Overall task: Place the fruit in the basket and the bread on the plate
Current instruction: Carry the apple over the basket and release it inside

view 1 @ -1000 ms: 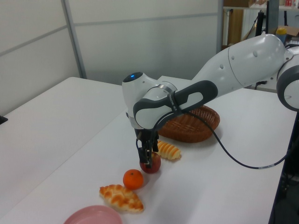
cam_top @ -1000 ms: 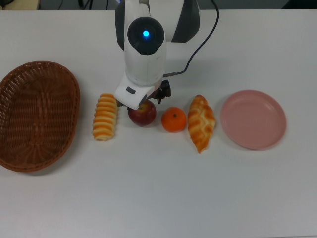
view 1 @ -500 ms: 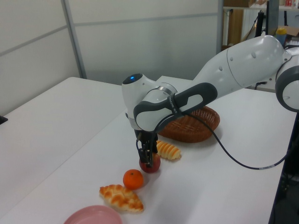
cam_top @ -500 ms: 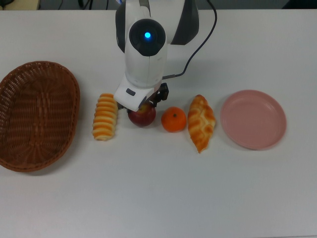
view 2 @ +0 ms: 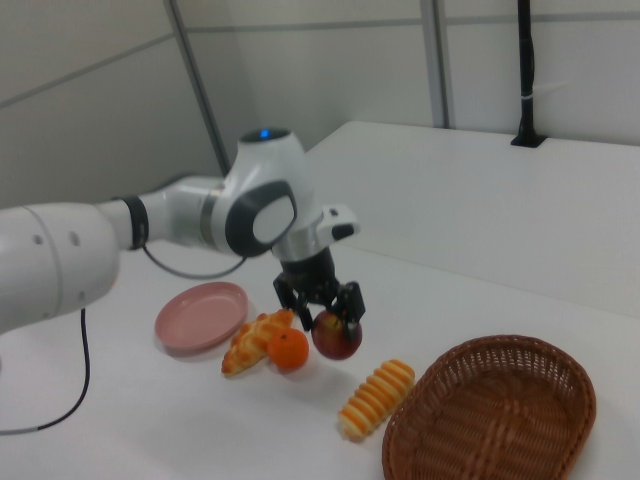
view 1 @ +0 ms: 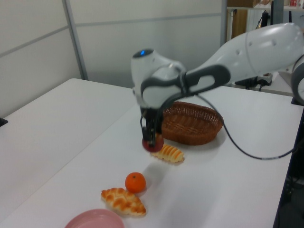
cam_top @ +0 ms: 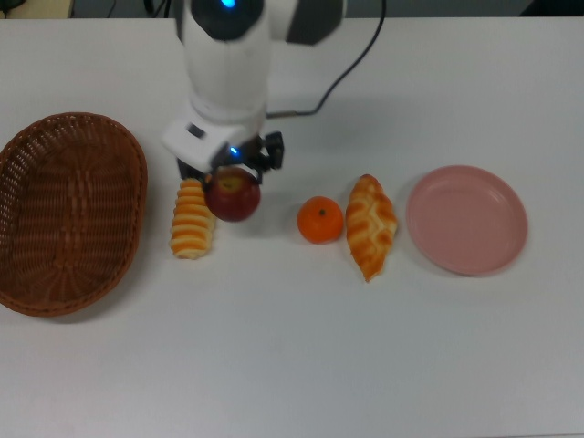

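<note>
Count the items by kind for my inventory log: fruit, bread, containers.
Fruit: 2, the apple in the hand and the mandarin.
Bread: 2, the ribbed roll and the braided pastry.
Containers: 2, the wicker basket and the pink plate.
Total: 6.

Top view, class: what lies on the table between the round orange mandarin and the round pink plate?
Only the braided, pointed golden pastry lies between the mandarin and the plate.

The gripper (view 2: pixel 334 317) holds the apple (view 2: pixel 337 336) up off the white table (view 2: pixel 180 420), its fingers closed on the fruit's top. Below it to the right view's right lies the ribbed roll (view 2: pixel 376 399), just beside the basket (view 2: pixel 492 415). On the right view's left sit the mandarin (view 2: pixel 288 349), the braided pastry (view 2: pixel 252 342) touching it, and the plate (view 2: pixel 202 316) behind.
</note>
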Motion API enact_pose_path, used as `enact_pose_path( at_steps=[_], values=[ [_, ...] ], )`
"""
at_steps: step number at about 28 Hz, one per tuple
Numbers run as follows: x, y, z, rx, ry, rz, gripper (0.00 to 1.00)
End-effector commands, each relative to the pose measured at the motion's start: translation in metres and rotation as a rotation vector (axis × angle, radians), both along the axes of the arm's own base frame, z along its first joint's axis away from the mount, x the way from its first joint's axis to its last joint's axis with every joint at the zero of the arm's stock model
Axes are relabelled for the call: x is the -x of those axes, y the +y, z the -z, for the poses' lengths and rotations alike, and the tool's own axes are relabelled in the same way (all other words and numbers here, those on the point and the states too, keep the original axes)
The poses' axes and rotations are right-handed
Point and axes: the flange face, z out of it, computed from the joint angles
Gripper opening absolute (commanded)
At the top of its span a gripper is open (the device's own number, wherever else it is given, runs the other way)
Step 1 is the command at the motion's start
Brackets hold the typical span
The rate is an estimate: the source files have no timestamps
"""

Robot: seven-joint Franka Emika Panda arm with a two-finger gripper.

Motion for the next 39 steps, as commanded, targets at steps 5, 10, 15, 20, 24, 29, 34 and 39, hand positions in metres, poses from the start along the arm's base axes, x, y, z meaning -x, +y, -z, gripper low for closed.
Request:
enact_pose_path(
  at_steps=[5,10,15,20,24,29,34,39],
  values=[
    [0.021,-0.095,-0.085,-0.029,-0.045,0.181,0.15],
    [0.028,-0.151,-0.082,-0.001,-0.041,0.255,0.16],
    [0.032,-0.193,-0.057,0.065,0.006,0.281,0.18],
    [0.038,-0.236,-0.007,0.085,0.061,0.366,0.19],
    [0.044,-0.255,0.005,0.076,0.052,0.4,0.23],
    [0.034,-0.26,0.04,0.072,0.053,0.395,0.35],
    [0.031,-0.262,0.045,0.072,0.036,0.394,1.0],
    [0.029,-0.255,0.036,0.071,0.03,0.384,1.0]
  ],
)
